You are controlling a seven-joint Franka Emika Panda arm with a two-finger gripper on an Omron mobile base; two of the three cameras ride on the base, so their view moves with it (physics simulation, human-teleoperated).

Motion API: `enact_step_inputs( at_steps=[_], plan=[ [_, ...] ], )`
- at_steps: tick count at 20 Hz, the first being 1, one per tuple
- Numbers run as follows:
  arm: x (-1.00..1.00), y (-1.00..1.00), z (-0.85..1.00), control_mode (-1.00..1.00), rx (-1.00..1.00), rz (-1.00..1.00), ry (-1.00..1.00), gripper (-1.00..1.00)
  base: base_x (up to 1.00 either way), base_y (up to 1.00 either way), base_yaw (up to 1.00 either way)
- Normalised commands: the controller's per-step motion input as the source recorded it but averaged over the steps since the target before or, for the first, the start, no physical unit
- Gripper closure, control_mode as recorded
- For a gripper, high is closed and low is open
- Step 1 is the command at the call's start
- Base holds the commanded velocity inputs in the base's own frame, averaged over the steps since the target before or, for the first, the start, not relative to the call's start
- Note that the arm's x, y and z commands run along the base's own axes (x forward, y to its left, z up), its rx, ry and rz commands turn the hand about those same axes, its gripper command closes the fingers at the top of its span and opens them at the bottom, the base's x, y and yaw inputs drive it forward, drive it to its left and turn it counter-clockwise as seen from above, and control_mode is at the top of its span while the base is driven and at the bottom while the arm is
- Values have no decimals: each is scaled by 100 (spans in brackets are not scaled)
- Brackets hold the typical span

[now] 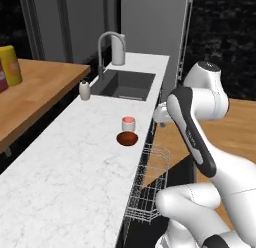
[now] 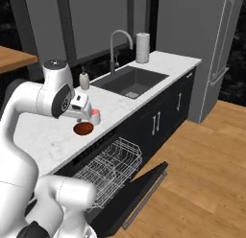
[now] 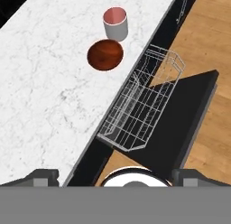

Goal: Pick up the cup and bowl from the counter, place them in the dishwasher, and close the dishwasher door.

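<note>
- Standing side by side near the front edge of the bench, the cup and the bowl are just about touching; the cup is on the sink's side of the bowl.
- The cup is upright, pale outside, salmon-red inside; the bowl is dark reddish-brown and sits open side up.
- The dishwasher lies below the bench's front edge, right under the two dishes, with the dishwasher door dropped only partway down, at a slant over the wooden floor.
- The wire rack is pulled out over the open door and carries nothing.
- The gripper hangs above the open door and rack, out past the bench's front edge, looking down; it holds nothing. Its two finger tips sit far apart at the bottom of the hand view, so the jaws are wide open.
- From the right base view, the hand sits in front of the cup and hides part of it.
- Farther along the bench, a dark sink is set in, with a curved faucet behind it and a paper towel roll at the back edge.
- A small white soap bottle stands at the near corner of the sink.
- On the wooden shelf beyond the bench's back edge stands a yellow bottle.
</note>
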Motion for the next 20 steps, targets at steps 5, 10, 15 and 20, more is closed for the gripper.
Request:
enact_step_inputs(
  at_steps=[5,10,15,20],
  plan=[
    [0,0,0,100,0,0,0,-100,44,38,-19],
    [42,5,-12,-100,0,-1,0,-100,24,9,-4],
    [97,0,-30,-100,1,0,0,-100,0,0,0],
    [94,0,-26,-100,4,2,0,-100,0,0,0]
  ],
)
